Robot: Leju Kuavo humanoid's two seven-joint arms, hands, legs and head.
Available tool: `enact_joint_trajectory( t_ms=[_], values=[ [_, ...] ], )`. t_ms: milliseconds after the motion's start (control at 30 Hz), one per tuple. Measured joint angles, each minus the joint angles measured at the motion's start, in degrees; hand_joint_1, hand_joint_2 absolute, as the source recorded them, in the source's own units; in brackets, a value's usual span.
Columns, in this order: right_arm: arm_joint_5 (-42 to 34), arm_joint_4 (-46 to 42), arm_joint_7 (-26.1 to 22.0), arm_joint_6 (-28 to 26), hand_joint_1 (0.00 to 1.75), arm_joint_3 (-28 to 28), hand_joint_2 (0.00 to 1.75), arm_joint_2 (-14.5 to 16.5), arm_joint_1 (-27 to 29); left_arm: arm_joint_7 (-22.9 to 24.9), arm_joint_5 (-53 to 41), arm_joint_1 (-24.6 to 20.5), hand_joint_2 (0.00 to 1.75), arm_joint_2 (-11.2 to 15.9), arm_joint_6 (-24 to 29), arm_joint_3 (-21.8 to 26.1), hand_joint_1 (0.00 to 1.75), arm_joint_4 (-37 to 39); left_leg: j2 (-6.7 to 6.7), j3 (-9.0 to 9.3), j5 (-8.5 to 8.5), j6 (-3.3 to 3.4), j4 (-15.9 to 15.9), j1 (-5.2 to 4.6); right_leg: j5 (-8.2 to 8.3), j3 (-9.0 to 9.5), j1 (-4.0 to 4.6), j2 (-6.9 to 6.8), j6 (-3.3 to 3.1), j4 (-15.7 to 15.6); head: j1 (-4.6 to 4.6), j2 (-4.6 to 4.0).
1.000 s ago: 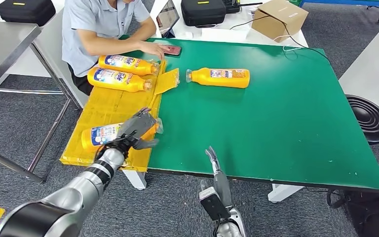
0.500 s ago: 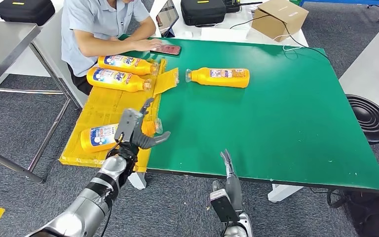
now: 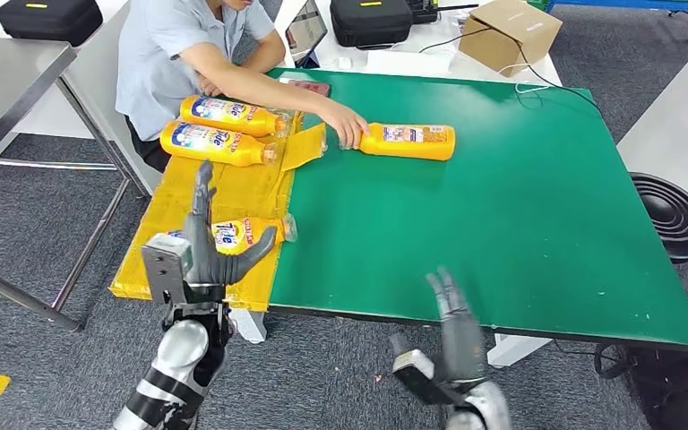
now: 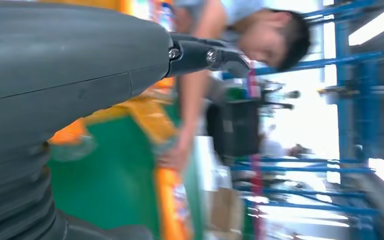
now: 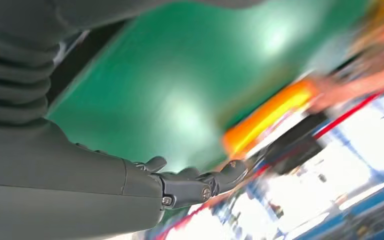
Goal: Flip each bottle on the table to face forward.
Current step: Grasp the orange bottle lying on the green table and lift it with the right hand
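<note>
Toward one o'clock from the left hand and twelve from the right, both empty and spread, lay the far bottle (image 3: pixel 409 141), long axis three-to-nine; the right hand (image 3: pixel 455 324) was nearer than the left hand (image 3: pixel 204 244).

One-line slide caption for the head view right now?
Open left hand raised before a lying orange plastic bottle on yellow cardboard; a person's hand touches another orange bottle on the green table.
</note>
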Motion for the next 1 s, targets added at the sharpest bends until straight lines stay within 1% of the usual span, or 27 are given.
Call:
enact_joint_trajectory(
  t_ms=[100, 200, 300, 467, 633, 867, 1000],
  values=[
    [4.4, 2.5, 1.7, 0.0, 0.0, -5.0, 1.75, -2.9, -3.3, -0.2, -1.3, 0.8, 1.75, 0.2, 0.9, 0.0, 0.0, 1.2, 0.05, 0.01, 0.07, 0.08, 0.0, -0.06, 0.09, -0.02, -0.06, 0.01, 0.08, 0.0, 0.02, 0.0],
    [6.8, 4.6, 2.5, 0.3, 0.0, -8.2, 1.75, -4.8, -5.7, -0.3, -1.7, 1.3, 1.75, 0.2, 0.9, 0.0, 0.0, 1.8, 0.06, 0.01, 0.1, 0.11, 0.0, -0.07, 0.12, -0.01, -0.06, 0.02, 0.12, 0.0, 0.02, 0.0],
    [11.3, 7.6, 4.8, 1.6, 0.0, -9.6, 1.75, -6.1, -8.6, -0.3, -2.1, 1.6, 1.75, 0.2, 0.4, -0.1, 0.0, 2.0, 0.06, 0.0, 0.11, 0.11, 0.0, -0.07, 0.12, -0.02, -0.05, 0.02, 0.13, 0.0, -0.01, 0.0],
    [18.2, 16.0, 8.8, 4.4, 0.0, -10.3, 1.75, -8.4, -16.1, -0.5, -2.6, 1.7, 1.75, 0.0, -0.2, -0.9, 0.0, 2.0, 0.06, 0.0, 0.11, 0.11, 0.0, -0.06, 0.12, -0.03, -0.05, 0.02, 0.13, 0.0, -0.01, 0.0],
    [20.0, 23.2, 9.8, 4.5, 0.0, -10.3, 1.75, -8.8, -21.0, -0.6, -2.8, 1.1, 1.75, -0.5, -0.3, -1.8, 0.0, 2.3, 0.04, 0.0, 0.12, 0.12, 0.0, -0.06, 0.12, -0.02, -0.06, 0.01, 0.13, 0.0, -0.01, 0.0],
    [20.6, 27.6, 10.3, 4.6, 0.0, -10.3, 1.75, -8.7, -23.5, -0.7, -2.8, 0.9, 1.75, -0.8, -0.5, -2.3, 0.0, 2.7, 0.05, -0.01, 0.11, 0.11, 0.0, -0.06, 0.11, -0.03, -0.05, 0.01, 0.13, 0.0, -0.03, 0.0],
    [21.0, 30.3, 11.0, 5.9, 0.0, -10.3, 1.75, -8.1, -25.6, -0.9, -2.6, -0.2, 1.75, -1.2, -0.8, -2.8, 0.0, 3.8, 0.06, -0.02, 0.12, 0.12, 0.0, -0.06, 0.11, -0.03, -0.05, 0.02, 0.13, 0.0, -0.01, 0.0]
  ],
)
